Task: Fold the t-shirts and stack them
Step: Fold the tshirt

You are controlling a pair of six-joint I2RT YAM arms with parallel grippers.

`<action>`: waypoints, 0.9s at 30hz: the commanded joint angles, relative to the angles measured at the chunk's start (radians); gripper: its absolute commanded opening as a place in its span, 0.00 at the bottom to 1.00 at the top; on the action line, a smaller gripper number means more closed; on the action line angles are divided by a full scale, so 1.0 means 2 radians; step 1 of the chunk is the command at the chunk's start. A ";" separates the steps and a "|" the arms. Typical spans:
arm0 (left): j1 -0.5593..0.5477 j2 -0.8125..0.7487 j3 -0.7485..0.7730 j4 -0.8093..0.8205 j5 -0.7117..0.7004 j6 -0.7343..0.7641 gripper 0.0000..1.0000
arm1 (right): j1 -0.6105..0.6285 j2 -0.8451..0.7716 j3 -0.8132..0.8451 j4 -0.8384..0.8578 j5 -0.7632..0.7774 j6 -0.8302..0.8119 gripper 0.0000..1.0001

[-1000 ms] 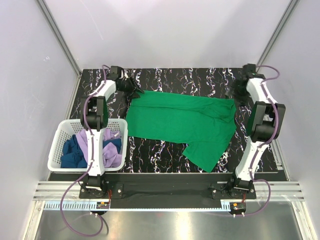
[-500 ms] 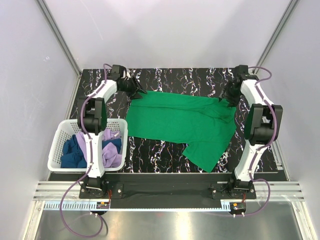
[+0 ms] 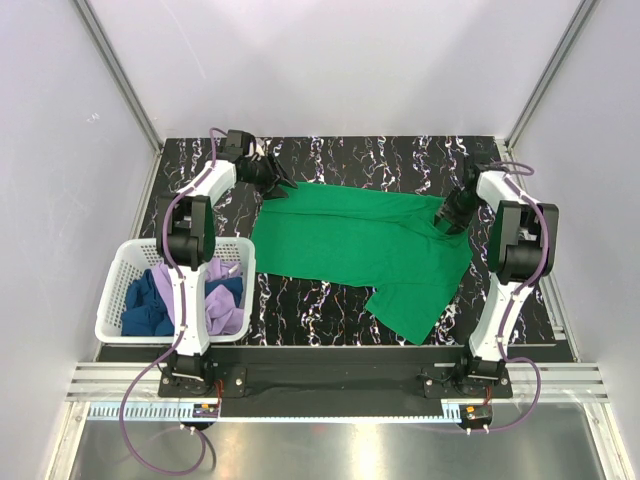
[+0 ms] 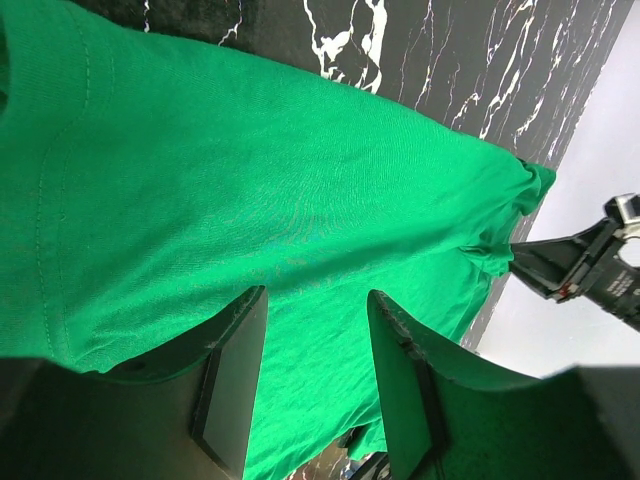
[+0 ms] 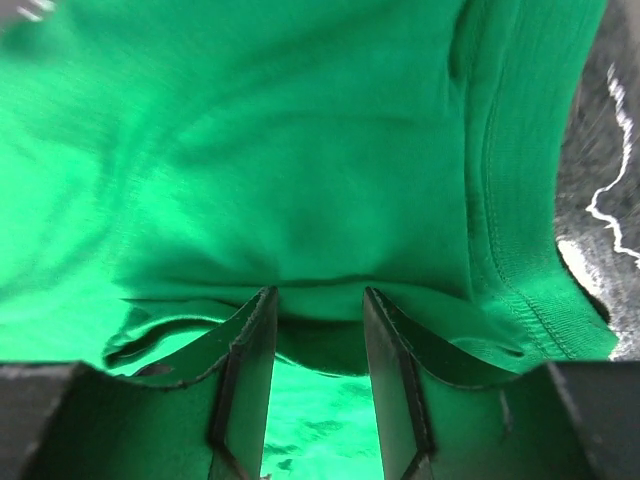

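Observation:
The bright green t-shirt point(image 3: 360, 245) lies spread on the black marble table, one sleeve pointing toward the near edge. My left gripper point(image 3: 275, 186) is open over the shirt's far-left corner; in the left wrist view point(image 4: 315, 375) green cloth point(image 4: 280, 180) fills the space past its fingers. My right gripper point(image 3: 452, 212) is at the shirt's far-right corner. In the right wrist view point(image 5: 318, 350) it is open, with a fold of green cloth point(image 5: 320, 335) between the fingers. The lilac t-shirt point(image 3: 215, 305) and the dark blue t-shirt point(image 3: 145, 305) lie crumpled in the basket.
A white lattice basket point(image 3: 125, 262) stands at the near left of the table point(image 3: 330, 155). White walls and metal frame posts enclose the table on three sides. The right gripper's black body shows in the left wrist view point(image 4: 580, 265).
My right gripper has moved from the table's far-right edge inward and onto the shirt's far-right corner. My left gripper has shifted slightly right at the far-left corner.

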 commanded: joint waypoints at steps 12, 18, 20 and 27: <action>0.003 -0.014 0.011 0.014 0.011 -0.001 0.50 | 0.027 -0.095 -0.120 0.034 -0.075 0.029 0.43; 0.003 -0.017 0.006 0.014 0.010 0.000 0.50 | 0.027 -0.092 -0.045 -0.016 0.022 -0.017 0.48; 0.003 -0.019 0.005 0.014 0.009 0.002 0.50 | 0.026 -0.087 -0.032 -0.025 0.055 -0.015 0.49; 0.003 -0.017 0.005 0.009 0.009 0.003 0.50 | 0.022 -0.040 -0.014 -0.014 0.093 0.041 0.44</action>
